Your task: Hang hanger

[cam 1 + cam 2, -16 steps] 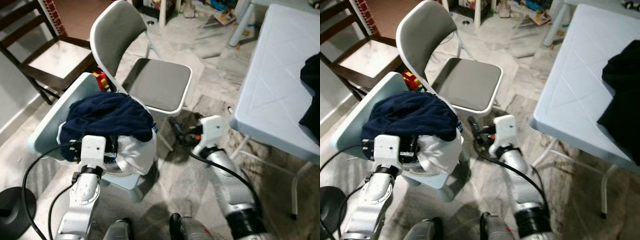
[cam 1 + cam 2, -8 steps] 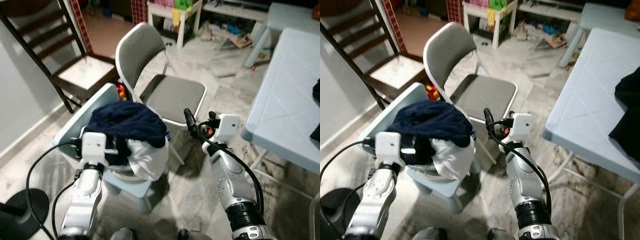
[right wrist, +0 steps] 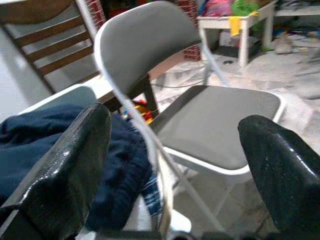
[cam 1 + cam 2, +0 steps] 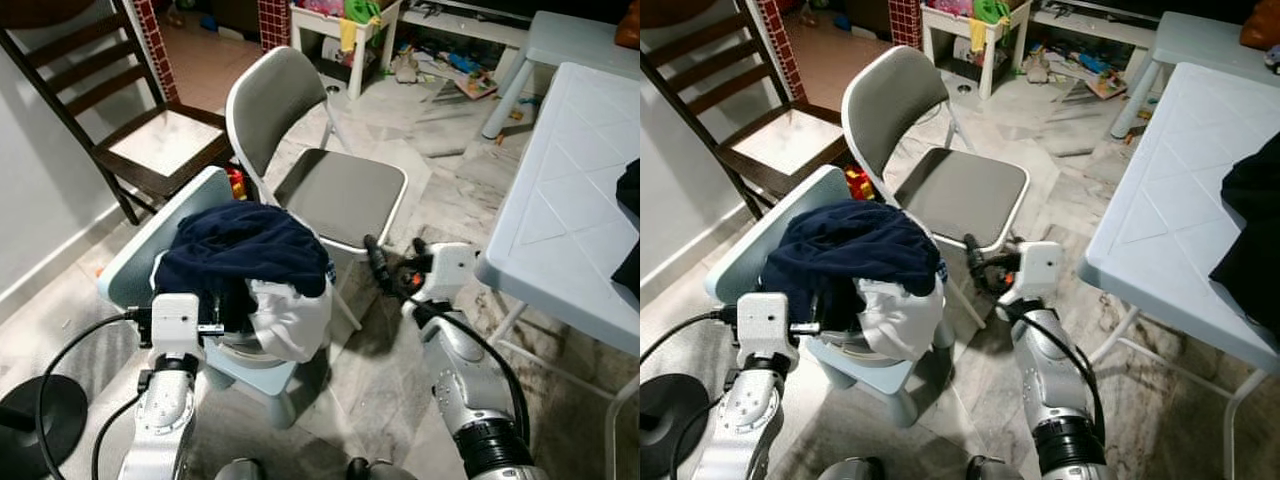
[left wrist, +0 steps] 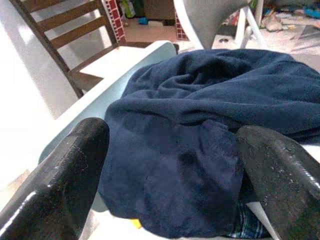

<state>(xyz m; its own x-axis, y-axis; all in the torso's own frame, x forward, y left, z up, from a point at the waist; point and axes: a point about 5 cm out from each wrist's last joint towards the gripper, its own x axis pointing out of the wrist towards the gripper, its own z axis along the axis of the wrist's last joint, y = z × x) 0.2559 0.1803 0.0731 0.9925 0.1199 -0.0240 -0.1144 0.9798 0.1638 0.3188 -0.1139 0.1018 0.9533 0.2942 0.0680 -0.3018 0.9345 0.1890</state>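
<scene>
On the low pale-blue chair (image 4: pixel 135 255), a heap of clothes, with no hanger I can make out among them.

A navy garment (image 4: pixel 243 245) is piled over a white one (image 4: pixel 290 320), with a scrap of blue plaid at the edge. The left gripper (image 5: pixel 170 165) is right up against the navy cloth, fingers spread wide and holding nothing. The right gripper (image 4: pixel 395 262) sits low by the front edge of the grey folding chair (image 4: pixel 335 190), its fingers also wide apart and empty. Behind stands a dark wooden chair (image 4: pixel 120 120); a pale plastic table (image 4: pixel 570 230) is off to the robot's right, with dark cloth at its edge. No writing or brand is legible anywhere.
</scene>
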